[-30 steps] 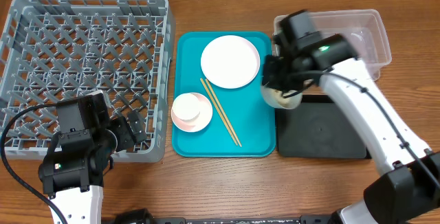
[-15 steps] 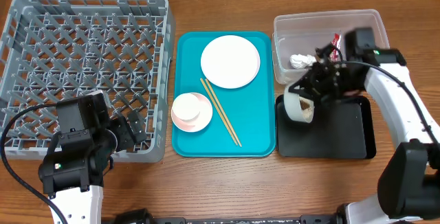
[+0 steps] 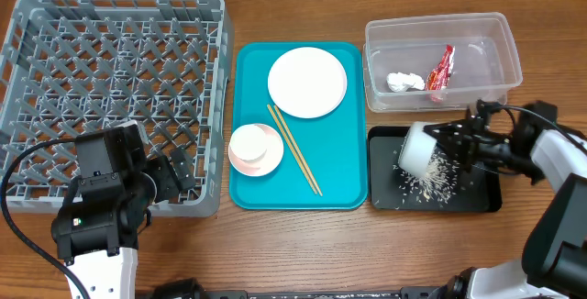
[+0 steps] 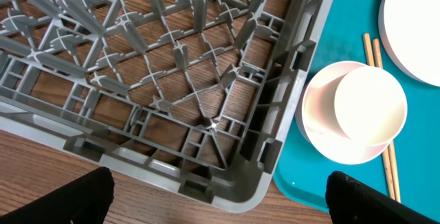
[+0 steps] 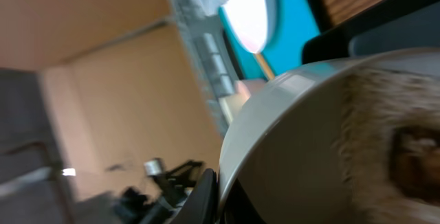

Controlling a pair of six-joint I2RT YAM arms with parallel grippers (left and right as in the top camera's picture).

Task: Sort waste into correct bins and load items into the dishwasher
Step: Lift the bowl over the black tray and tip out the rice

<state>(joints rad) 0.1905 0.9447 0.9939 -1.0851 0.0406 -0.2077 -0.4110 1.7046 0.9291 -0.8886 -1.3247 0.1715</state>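
Observation:
My right gripper [image 3: 456, 143] is shut on the rim of the white bowl [image 3: 417, 148], which lies tipped on its side over the black tray bin [image 3: 385, 198]. Loose rice [image 3: 438, 178] is scattered on that tray under the bowl's mouth. In the right wrist view the bowl [image 5: 302, 148] fills the lower right of the frame with a blurred brown lump [image 5: 419, 155] inside. The clear tub [image 3: 509, 60] holds the tissue [image 3: 404, 82] and red wrapper [image 3: 442, 68]. My left gripper [image 4: 220, 196] is open at the front right corner of the dishwasher rack [image 3: 110, 70], holding nothing.
The teal tray [image 3: 339, 189] between rack and bins carries the white plate [image 3: 307, 81], the chopsticks [image 3: 293, 148] and the pink bowl [image 3: 248, 157] with the white cup [image 3: 260, 141] in it. The left wrist view shows this bowl [image 4: 323, 131] just right of the rack corner.
My right arm has swung the bowl rightwards from the teal tray's edge to over the black tray and tipped it, and rice has spilled onto the tray. The left arm has not moved.

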